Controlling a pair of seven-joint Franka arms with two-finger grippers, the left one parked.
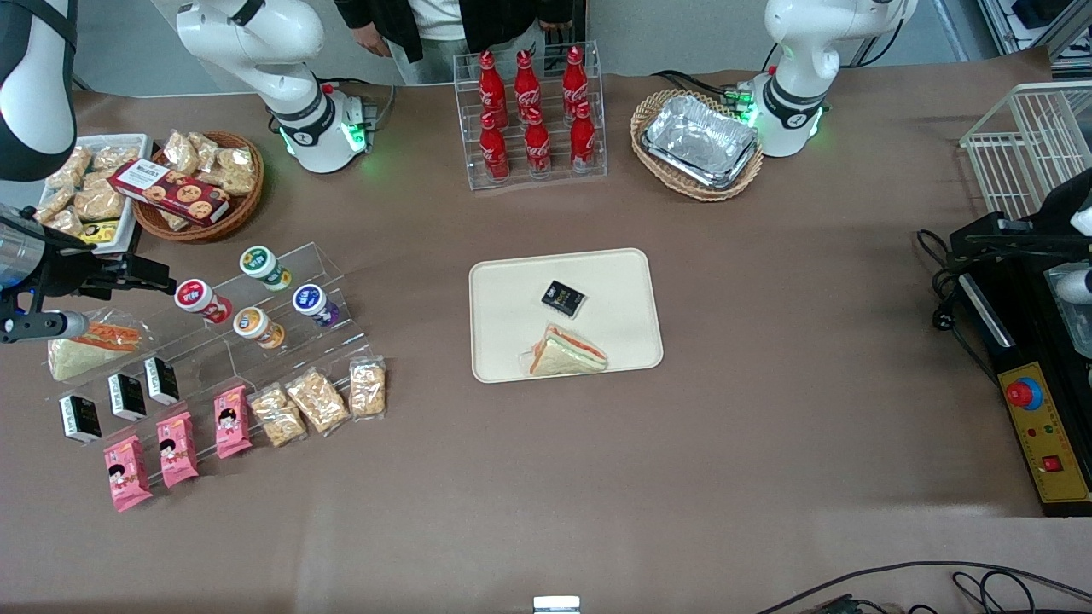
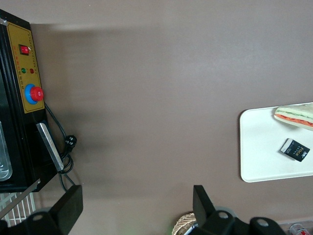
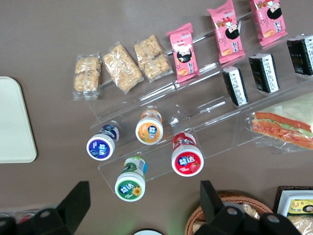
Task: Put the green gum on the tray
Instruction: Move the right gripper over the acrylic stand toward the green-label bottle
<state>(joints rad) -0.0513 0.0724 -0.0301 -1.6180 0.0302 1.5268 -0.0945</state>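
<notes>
Green gum (image 3: 130,185), white lid print unreadable, rests on the clear rack (image 3: 205,142) beneath the released hand (image 3: 145,211).

Four gum canisters (image 1: 256,294), six cola bottles (image 1: 533,111), two sandwiches (image 1: 567,351)

cola bottles (image 1: 533,115): six, upright in a clear rack
foil trays (image 1: 701,141): stacked in a wicker basket (image 1: 653,111)
pink snack packs (image 1: 177,448): three in a row, nearest the camera
control box (image 1: 1041,431): parked arm's end of worktop

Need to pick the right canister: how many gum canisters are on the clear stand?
4: green gum and red-lidded one on the top step; orange-lidded and purple-lidded a step lower. The gripper hovers above them, jaws open.
</notes>
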